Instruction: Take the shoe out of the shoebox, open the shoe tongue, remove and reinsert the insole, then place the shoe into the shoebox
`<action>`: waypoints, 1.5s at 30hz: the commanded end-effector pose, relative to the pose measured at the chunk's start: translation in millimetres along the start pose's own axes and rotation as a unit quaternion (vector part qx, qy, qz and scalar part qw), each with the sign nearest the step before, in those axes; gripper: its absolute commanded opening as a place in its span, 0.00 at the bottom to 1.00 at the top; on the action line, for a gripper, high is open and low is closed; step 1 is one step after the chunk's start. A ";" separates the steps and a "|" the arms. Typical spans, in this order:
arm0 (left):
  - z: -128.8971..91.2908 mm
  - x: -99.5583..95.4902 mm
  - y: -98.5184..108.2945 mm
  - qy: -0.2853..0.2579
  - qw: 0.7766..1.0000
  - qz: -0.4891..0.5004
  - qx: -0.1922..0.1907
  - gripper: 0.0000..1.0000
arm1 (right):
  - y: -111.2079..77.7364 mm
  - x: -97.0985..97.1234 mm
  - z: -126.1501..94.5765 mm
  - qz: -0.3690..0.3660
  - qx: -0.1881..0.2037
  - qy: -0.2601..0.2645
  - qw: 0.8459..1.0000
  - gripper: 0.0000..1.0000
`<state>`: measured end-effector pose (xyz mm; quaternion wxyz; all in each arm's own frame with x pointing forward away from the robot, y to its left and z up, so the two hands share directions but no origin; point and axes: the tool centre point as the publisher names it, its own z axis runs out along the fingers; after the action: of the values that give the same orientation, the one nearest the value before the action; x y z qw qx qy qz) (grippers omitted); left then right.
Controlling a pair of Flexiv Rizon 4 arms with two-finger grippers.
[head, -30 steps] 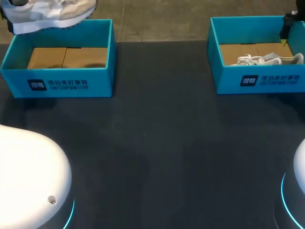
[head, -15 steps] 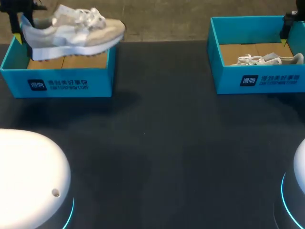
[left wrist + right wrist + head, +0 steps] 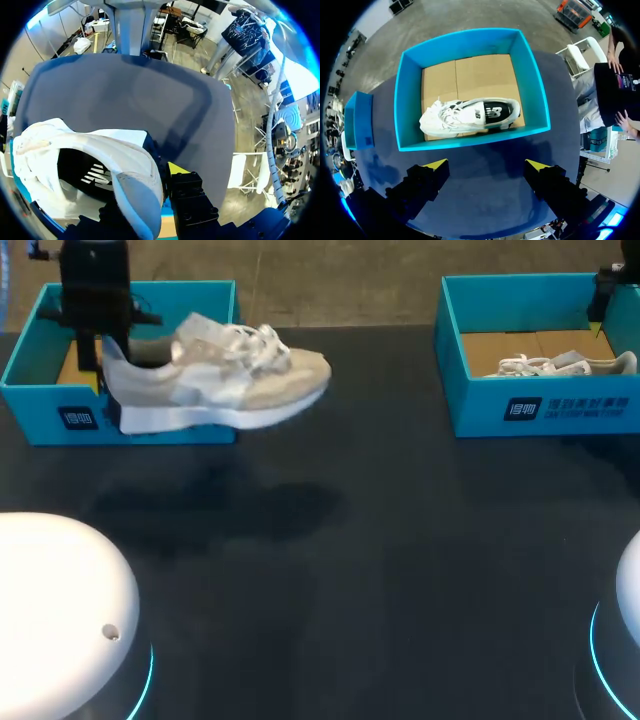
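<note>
shoe (image 3: pixel 235 390) aloft before shoebox (image 3: pixel 35 410); heel in left pincer (image 3: pixel 103 375)

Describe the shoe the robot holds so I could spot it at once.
On the dark table, at its far left, stands a teal shoebox. Just in front of it a white and beige shoe hangs in the air, gripped at the heel by the left gripper. The other shoe lies inside the right shoebox.
</note>
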<state>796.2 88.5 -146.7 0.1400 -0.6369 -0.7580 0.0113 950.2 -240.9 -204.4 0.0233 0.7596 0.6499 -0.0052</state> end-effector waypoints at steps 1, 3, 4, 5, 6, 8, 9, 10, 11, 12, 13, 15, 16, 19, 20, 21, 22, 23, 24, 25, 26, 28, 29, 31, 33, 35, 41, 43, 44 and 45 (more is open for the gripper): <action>5.1 -9.1 -34.0 -0.002 0.971 0.003 -0.238 0.00 | -0.3 0.2 0.2 0.000 0.000 -0.001 1.000 1.00; 8.3 -14.2 -42.2 -0.002 0.971 0.009 -0.238 0.00 | -0.3 0.2 0.2 0.000 0.000 -0.001 1.000 1.00; 10.2 -16.5 -46.1 -0.001 0.971 0.010 -0.239 0.00 | -0.3 0.2 0.2 0.000 0.000 -0.001 1.000 1.00; 12.1 -18.4 -49.5 0.000 0.971 0.011 -0.240 0.00 | -0.3 0.2 0.2 0.000 0.000 -0.001 1.000 1.00; 14.1 -20.1 -52.5 0.000 0.971 0.011 -0.240 0.00 | -0.3 0.2 0.2 0.000 0.000 -0.001 1.000 1.00; 18.7 -22.9 -58.3 0.001 0.971 0.014 -0.240 0.00 | -0.3 0.2 0.2 0.000 0.000 -0.001 1.000 1.00; 20.8 -24.2 -60.1 0.001 0.971 0.014 -0.241 0.00 | -0.3 0.2 0.2 0.000 0.000 -0.001 1.000 1.00; 23.0 -25.5 -61.8 0.002 0.971 0.014 -0.240 0.00 | -0.3 0.2 0.2 0.000 0.000 -0.001 1.000 1.00; 25.4 -26.9 -63.5 0.004 0.970 0.013 -0.242 0.00 | -0.3 0.2 0.2 0.000 0.000 -0.001 1.000 1.00; 27.6 -28.4 -65.2 0.004 0.970 0.013 -0.241 0.00 | -0.3 0.2 0.2 0.000 0.000 -0.001 1.000 1.00; 29.6 -29.9 -67.2 0.004 0.971 0.016 -0.239 0.00 | -0.3 0.2 0.2 0.000 0.000 -0.001 1.000 1.00; 33.7 -33.8 -70.7 0.004 0.970 0.016 -0.243 0.00 | -0.3 0.2 0.2 0.000 0.000 -0.001 1.000 1.00; 35.6 -36.2 -73.0 0.002 0.970 0.018 -0.244 0.00 | -0.3 0.2 0.2 0.000 0.000 -0.001 1.000 1.00; 41.5 -43.5 -80.3 -0.008 0.968 0.026 -0.248 0.00 | -0.3 0.2 0.2 0.000 0.000 -0.001 1.000 1.00; 44.1 -46.6 -82.7 -0.010 0.968 0.028 -0.248 0.00 | -0.3 0.2 0.2 0.000 0.000 -0.001 1.000 1.00; 46.5 -49.6 -84.6 -0.017 0.970 0.037 -0.241 0.00 | -0.3 0.2 0.2 0.000 0.000 -0.001 1.000 1.00; 49.0 -52.5 -86.7 -0.021 0.970 0.041 -0.239 0.00 | -0.3 0.2 0.2 0.000 0.000 -0.001 1.000 1.00; 52.4 -56.3 -87.7 -0.019 0.970 0.041 -0.239 0.00 | -0.3 0.2 0.2 0.000 0.000 -0.001 1.000 1.00; 56.1 -60.1 -88.1 -0.023 0.971 0.047 -0.232 0.00 | -0.3 0.2 0.2 0.000 0.000 -0.001 1.000 1.00; 59.6 -63.7 -89.5 -0.028 0.972 0.054 -0.227 0.00 | -0.3 0.2 0.2 0.000 0.000 -0.001 1.000 1.00; 63.7 -67.5 -90.8 -0.028 0.972 0.055 -0.227 0.00 | -0.3 0.2 0.2 0.000 0.000 -0.001 1.000 1.00; 71.4 -74.9 -93.4 -0.033 0.971 0.068 -0.227 0.00 | -0.3 0.2 0.2 0.000 0.000 -0.001 1.000 1.00; 75.5 -78.0 -95.4 -0.033 0.971 0.072 -0.226 0.00 | -0.3 0.2 0.2 0.000 0.000 -0.001 1.000 1.00; 82.1 -83.3 -97.4 -0.039 0.971 0.087 -0.219 0.00 | -0.3 0.2 0.2 0.000 0.000 -0.001 1.000 1.00; 89.3 -88.1 -98.2 -0.037 0.972 0.091 -0.215 0.00 | -0.3 0.2 0.2 0.000 0.000 -0.001 1.000 1.00; 98.1 -93.9 -97.0 -0.042 0.973 0.098 -0.204 0.00 | -0.3 0.2 0.2 0.000 0.000 -0.001 1.000 1.00; 113.6 -104.8 -94.6 -0.044 0.975 0.113 -0.189 0.00 | -0.3 0.2 0.2 0.000 0.000 -0.001 1.000 1.00; 118.3 -109.1 -94.6 -0.047 0.974 0.118 -0.186 0.00 | -0.3 0.2 0.2 0.000 0.000 -0.001 1.000 1.00; 121.0 -111.6 -94.3 -0.047 0.974 0.118 -0.187 0.00 | -0.3 0.2 0.2 0.000 0.000 -0.001 1.000 1.00; 122.8 -113.9 -94.2 -0.052 0.974 0.125 -0.180 0.00 | -0.3 0.2 0.2 0.000 0.000 -0.001 1.000 1.00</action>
<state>692.6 -15.3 -255.9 -0.0166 -0.7357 -0.6719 -0.0834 950.2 -240.9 -204.4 0.0233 0.7596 0.6499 -0.0052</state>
